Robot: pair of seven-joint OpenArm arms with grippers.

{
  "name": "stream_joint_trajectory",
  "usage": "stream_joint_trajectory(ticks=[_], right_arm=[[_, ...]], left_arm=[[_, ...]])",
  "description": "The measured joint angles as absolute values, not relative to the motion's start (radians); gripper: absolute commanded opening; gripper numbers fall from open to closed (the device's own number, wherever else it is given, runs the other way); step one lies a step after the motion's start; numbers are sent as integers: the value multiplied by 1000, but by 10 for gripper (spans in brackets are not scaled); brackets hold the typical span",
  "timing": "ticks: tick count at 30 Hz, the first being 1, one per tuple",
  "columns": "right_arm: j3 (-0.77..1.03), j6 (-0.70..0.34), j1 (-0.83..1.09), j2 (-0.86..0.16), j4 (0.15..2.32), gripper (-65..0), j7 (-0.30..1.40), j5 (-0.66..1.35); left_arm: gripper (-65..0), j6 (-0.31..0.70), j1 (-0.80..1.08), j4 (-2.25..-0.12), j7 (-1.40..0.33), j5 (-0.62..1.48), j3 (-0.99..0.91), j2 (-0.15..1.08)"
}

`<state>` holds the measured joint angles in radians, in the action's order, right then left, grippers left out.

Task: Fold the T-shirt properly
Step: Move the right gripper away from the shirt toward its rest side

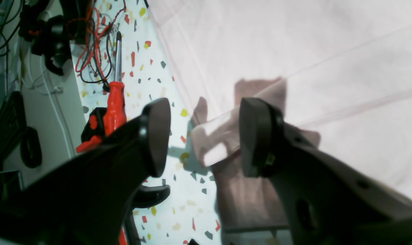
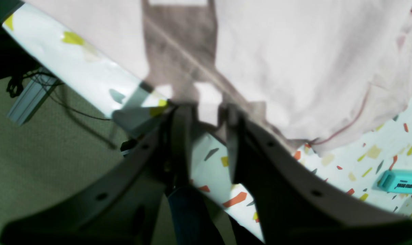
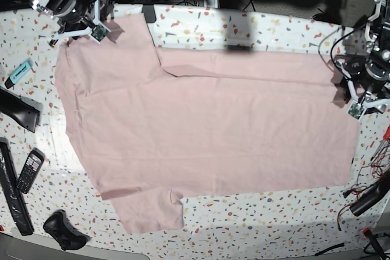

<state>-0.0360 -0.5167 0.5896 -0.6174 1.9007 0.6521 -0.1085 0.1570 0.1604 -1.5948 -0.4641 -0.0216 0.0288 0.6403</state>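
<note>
Left gripper (image 1: pixel 202 136) partly open, a raised edge of the pink T-shirt (image 3: pixel 207 132) between its jaws; right gripper (image 2: pixel 207 136) narrowed, T-shirt hem just ahead; grip cannot be told.

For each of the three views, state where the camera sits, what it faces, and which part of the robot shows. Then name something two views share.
Left wrist: on the left arm, facing the T-shirt's edge; the open left gripper shows, beside a red screwdriver.
Right wrist: on the right arm, facing the shirt's sleeve at the table's edge; the right gripper shows.
Base: overhead, facing the whole spread shirt; both arms show.
Shared: the teal highlighter appears in right wrist and base views.
</note>
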Motion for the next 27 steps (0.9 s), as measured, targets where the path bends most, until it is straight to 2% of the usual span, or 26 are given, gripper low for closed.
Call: stream_joint_trajectory(ticks=[3,13,15,20,27], right_arm=[[-38,-522,582,-617,1901,-650,664,-104],[-47,-487,566,-615,1928,-650,675,-131],[-48,-421,559,-604,1942,-650,638,-170],[-40,-400,532,-614,2037,-650,629,-184],[-42,-396,484,-611,2044,-650,642,-176]], left_arm=[[-343,158,160,-1595,-464,-21,29,640],[-343,157,160,-1595,-464,-21,29,640],[-343,158,160,-1595,-464,-21,29,640],[-343,157,160,-1595,-464,-21,29,640],[-343,157,160,-1595,-464,-21,29,640]])
